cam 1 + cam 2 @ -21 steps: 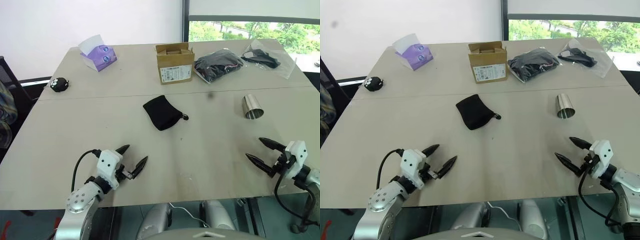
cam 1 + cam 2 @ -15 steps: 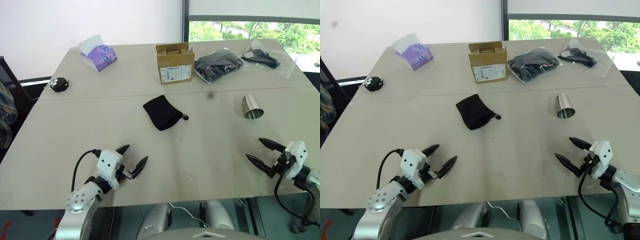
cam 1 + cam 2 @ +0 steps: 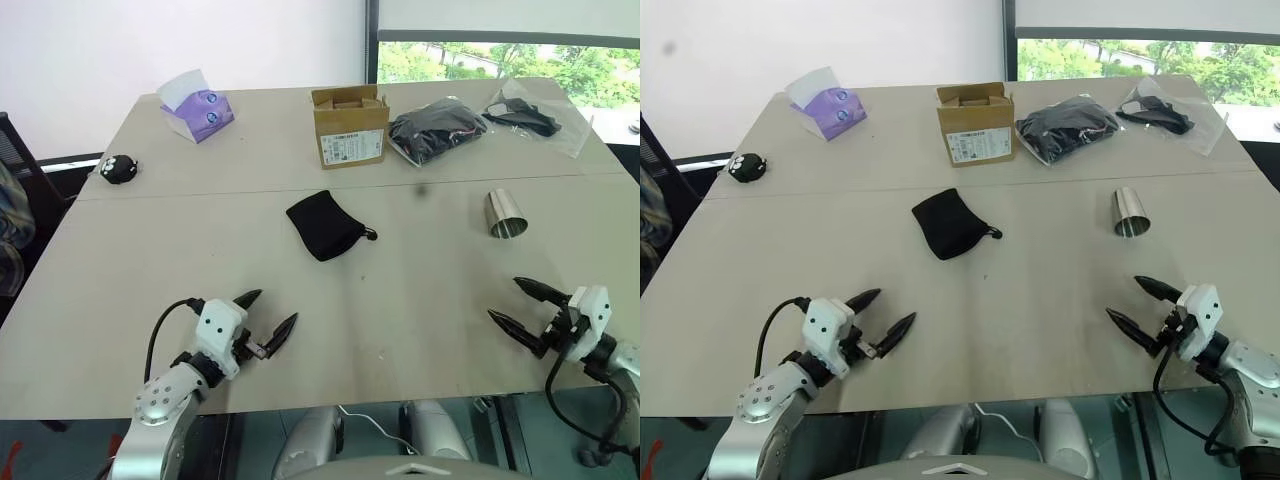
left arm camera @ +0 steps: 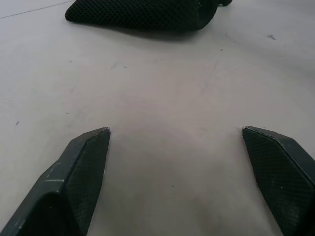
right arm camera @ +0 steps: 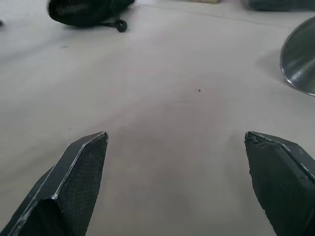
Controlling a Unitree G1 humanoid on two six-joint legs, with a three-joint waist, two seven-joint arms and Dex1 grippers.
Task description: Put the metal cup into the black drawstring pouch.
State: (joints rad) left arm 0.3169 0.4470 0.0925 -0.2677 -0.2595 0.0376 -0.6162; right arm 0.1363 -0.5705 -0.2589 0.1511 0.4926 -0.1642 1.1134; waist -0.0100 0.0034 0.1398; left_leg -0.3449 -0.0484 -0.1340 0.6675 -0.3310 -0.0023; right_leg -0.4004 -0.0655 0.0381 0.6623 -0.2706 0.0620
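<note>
The metal cup [image 3: 506, 215] lies on its side on the right part of the beige table, its mouth toward the near edge; its rim also shows in the right wrist view [image 5: 299, 61]. The black drawstring pouch [image 3: 325, 225] lies flat near the table's middle, cord knot at its right, and appears again as the pouch [image 4: 142, 12] and the pouch [image 5: 86, 10]. My left gripper [image 3: 272, 315] hovers open over the near left of the table, well short of the pouch. My right gripper [image 3: 516, 303] stands open near the front right edge, short of the cup, nothing between its fingers.
At the back stand a cardboard box [image 3: 349, 126], a purple tissue pack [image 3: 197, 108], and two clear bags of black bundles [image 3: 436, 130] [image 3: 530, 115]. A small black object [image 3: 119, 169] sits at the far left. The table's front edge [image 3: 400, 400] runs just below both grippers.
My right gripper has drifted slightly toward the near edge and a touch left. The left gripper, cup and pouch have stayed put.
</note>
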